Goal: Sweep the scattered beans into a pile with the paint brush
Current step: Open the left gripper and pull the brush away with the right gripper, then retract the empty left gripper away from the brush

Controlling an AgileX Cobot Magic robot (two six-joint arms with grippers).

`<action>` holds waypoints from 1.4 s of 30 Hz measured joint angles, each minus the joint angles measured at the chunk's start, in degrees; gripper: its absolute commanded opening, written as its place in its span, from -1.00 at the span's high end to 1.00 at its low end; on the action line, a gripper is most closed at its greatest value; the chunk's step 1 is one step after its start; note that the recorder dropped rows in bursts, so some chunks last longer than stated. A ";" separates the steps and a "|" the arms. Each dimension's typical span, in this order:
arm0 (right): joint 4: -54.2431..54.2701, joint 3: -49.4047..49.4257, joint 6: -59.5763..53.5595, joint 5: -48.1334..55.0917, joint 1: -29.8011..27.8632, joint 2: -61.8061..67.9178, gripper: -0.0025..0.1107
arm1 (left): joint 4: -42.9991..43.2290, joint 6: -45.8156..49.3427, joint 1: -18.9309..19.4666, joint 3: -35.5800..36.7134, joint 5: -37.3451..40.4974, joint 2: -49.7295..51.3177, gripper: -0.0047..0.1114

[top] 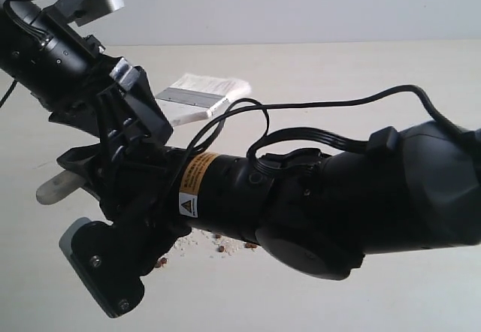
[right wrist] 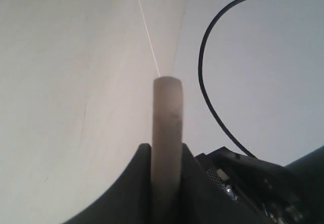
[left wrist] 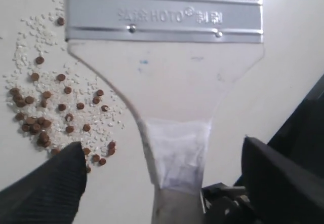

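currently, left claw (left wrist: 162,149) stands wide, straddling the handle (left wrist: 177,133) without touching it. beans (left wrist: 45,117) lie loosely clustered on the desk (left wrist: 293,72), just beside the paint brush (left wrist: 172,82). right claw (right wrist: 166,151) pinches the handle near its end; risk: so short a hold may let the brush twist, scattering beans.

**Brush and beans mostly covered**

Exterior: the right arm (top: 361,197) blocks the middle of the table (top: 338,69). Only a few beans (top: 220,249) peek out under it, so the pile's extent can't be told. Paint brush (top: 197,98): mid-handle hidden behind the grippers.

Left wrist: bristles and handle end cut off by the frame edges. Left gripper (left wrist: 162,143) fingers (left wrist: 45,183) cropped at the corners.

Right wrist: handle edge-on and blurred, its base buried in the right gripper (right wrist: 166,145). Cable (right wrist: 207,82) runs out of frame.
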 measured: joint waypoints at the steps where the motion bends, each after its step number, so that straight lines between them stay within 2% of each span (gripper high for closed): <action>1: 0.64 0.00 0.00 0.00 0.00 0.00 0.96 | 0.46 0.00 0.00 -0.39 -0.54 0.00 -0.45; 11: 9.88 -0.08 7.34 1.08 -0.70 -4.74 0.96 | 9.70 1.71 1.10 -2.38 -12.02 -8.74 -0.45; 13: 16.89 -0.34 10.55 3.96 -0.70 -9.02 0.96 | 11.57 1.84 2.77 -2.38 -14.00 -9.60 -0.34; 15: 23.26 -0.34 10.45 5.71 -1.03 -12.31 0.96 | 11.87 1.84 3.54 -2.21 -15.21 -9.60 -0.05; 16: 26.82 -0.34 10.20 6.68 -1.52 -13.96 0.96 | 11.69 1.63 3.71 -1.58 -16.39 -9.67 0.27; 17: 31.84 -0.34 9.77 7.67 -2.46 -16.23 0.96 | 10.76 0.71 3.86 -0.41 -18.74 -9.67 0.72; 18: 36.68 -0.34 9.62 8.38 -3.93 -18.50 0.96 | 9.54 -0.41 3.86 1.38 -21.10 -9.67 0.88; 19: 42.52 -0.34 9.62 9.86 -5.93 -21.42 0.96 | 7.92 -1.13 3.86 4.03 -24.19 -9.67 0.87; 22: 47.94 -0.34 10.56 16.21 -10.74 -27.66 0.96 | 5.17 -0.74 3.86 9.36 -30.30 -10.12 0.88; 24: 48.82 -0.34 12.10 25.26 -15.83 -31.49 0.96 | 0.94 3.38 2.31 15.89 -40.49 -12.88 0.88; 27: 49.05 -0.34 12.56 33.56 -20.68 -33.72 0.96 | -4.19 10.00 -3.12 25.18 -53.99 -19.68 0.88; 30: 49.47 -0.34 12.67 35.94 -21.54 -34.42 0.96 | -5.15 12.19 -9.60 34.49 -65.39 -28.83 0.88; 32: 50.40 -0.34 13.57 36.16 -21.54 -34.42 0.96 | -5.36 12.31 -12.81 40.21 -69.77 -35.48 0.88; 34: 51.61 -0.34 15.82 35.39 -21.54 -34.42 0.96 | -5.50 12.31 -14.37 43.35 -71.92 -39.52 0.88; 42: 54.58 -0.34 19.87 32.69 -21.54 -34.42 0.96 | -5.57 12.18 -18.96 55.68 -80.22 -55.96 0.88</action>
